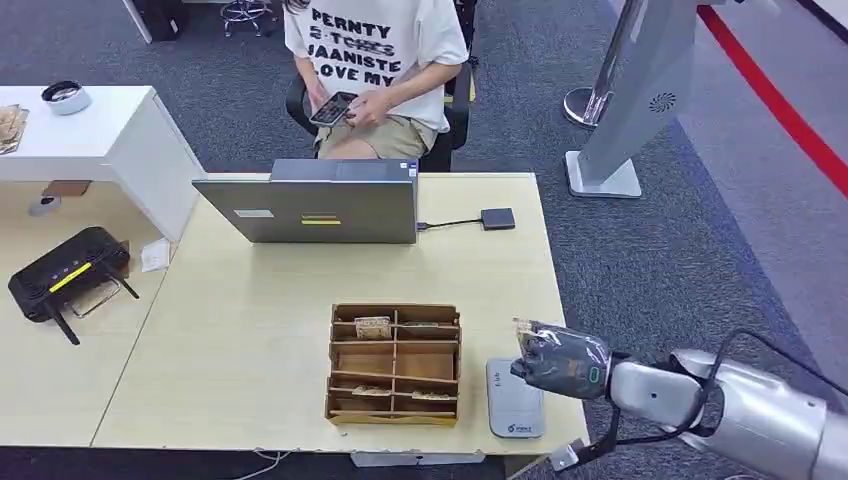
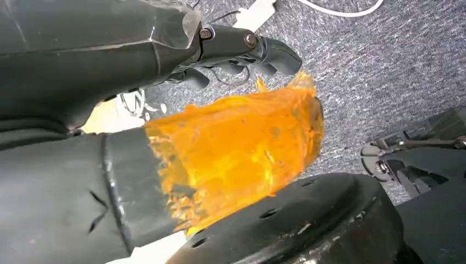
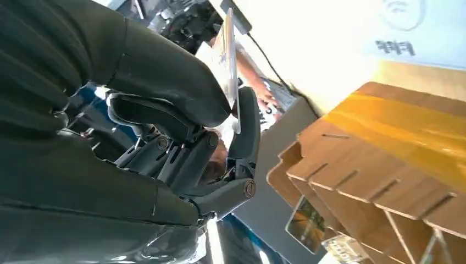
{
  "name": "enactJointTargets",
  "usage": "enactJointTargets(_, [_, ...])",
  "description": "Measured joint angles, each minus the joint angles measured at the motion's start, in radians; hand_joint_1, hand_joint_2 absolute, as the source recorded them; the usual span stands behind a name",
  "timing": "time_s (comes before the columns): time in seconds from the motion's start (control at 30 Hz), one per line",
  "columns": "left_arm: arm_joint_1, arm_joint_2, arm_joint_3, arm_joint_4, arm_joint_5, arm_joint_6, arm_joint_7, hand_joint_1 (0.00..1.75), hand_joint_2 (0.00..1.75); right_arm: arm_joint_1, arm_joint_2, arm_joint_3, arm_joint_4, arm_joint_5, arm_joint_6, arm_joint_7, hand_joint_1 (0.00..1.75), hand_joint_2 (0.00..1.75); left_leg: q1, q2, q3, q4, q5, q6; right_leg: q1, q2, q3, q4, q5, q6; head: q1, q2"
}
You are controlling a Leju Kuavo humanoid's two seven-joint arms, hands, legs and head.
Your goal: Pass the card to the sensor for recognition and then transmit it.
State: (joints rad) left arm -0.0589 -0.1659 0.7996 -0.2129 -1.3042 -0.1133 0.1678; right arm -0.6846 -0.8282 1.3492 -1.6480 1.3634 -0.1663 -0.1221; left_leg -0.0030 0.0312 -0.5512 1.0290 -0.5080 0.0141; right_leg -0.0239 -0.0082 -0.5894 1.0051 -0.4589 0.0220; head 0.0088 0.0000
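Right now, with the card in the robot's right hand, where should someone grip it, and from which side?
Grip the card by its free end, which sticks out past the right hand. Thumb and a finger pinch its lower part, leaving only that end bare. It stands roughly upright, so probably come from above, pinching the two flat faces.

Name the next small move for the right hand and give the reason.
Probably lower the right hand a little toward the grey sensor, card face down. The card is already pinched between the thumb and fingers, and the hand hovers just above and beside the sensor, right of the wooden organizer.
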Motion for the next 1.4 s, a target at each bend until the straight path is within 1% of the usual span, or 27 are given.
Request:
enactJointTargets(0.1, [0.000,0.000,0.004,0.000,0.003,0.002,0.000,0.00,0.00,-0.024,-0.017,0.020,-0.019,-0.001,0.018,0.010,1.75,1.75,0.000,0.000,0.000,0.000,0.000,0.000,0.000,0.000,0.000,0.000,0.000,0.000,0.000,0.000])
enactJointTargets(0.23, [0.000,0.000,0.011,0.000,0.005,0.003,0.000,0.00,0.00,-0.052,-0.030,0.036,-0.039,-0.011,0.050,0.003,1.75,1.75,0.000,0.000,0.000,0.000,0.000,0.000,0.000,0.000,0.000,0.000,0.000,0.000,0.000,0.000])
enactJointTargets(0.47, [0.000,0.000,0.019,0.000,0.006,0.004,0.000,0.00,0.00,-0.080,-0.034,0.052,-0.051,-0.023,0.077,-0.006,1.75,1.75,0.000,0.000,0.000,0.000,0.000,0.000,0.000,0.000,0.000,0.000,0.000,0.000,0.000,0.000])
enactJointTargets(0.9, [0.000,0.000,0.026,0.000,0.008,0.006,0.000,0.00,0.00,-0.119,-0.038,0.127,-0.056,-0.085,0.143,-0.044,1.75,1.75,0.000,0.000,0.000,0.000,0.000,0.000,0.000,0.000,0.000,0.000,0.000,0.000,0.000,0.000])
enactJointTargets(1.1, [0.000,0.000,0.026,0.000,0.008,0.005,0.000,0.00,0.00,-0.135,-0.038,0.155,-0.056,-0.102,0.156,-0.053,1.75,1.75,0.000,0.000,0.000,0.000,0.000,0.000,0.000,0.000,0.000,0.000,0.000,0.000,0.000,0.000])
enactJointTargets(1.4, [0.000,0.000,0.027,0.000,0.008,0.003,-0.001,0.00,0.00,-0.150,-0.038,0.168,-0.056,-0.117,0.169,-0.059,1.75,1.75,0.000,0.000,0.000,0.000,0.000,0.000,0.000,0.000,0.000,0.000,0.000,0.000,0.000,0.000])
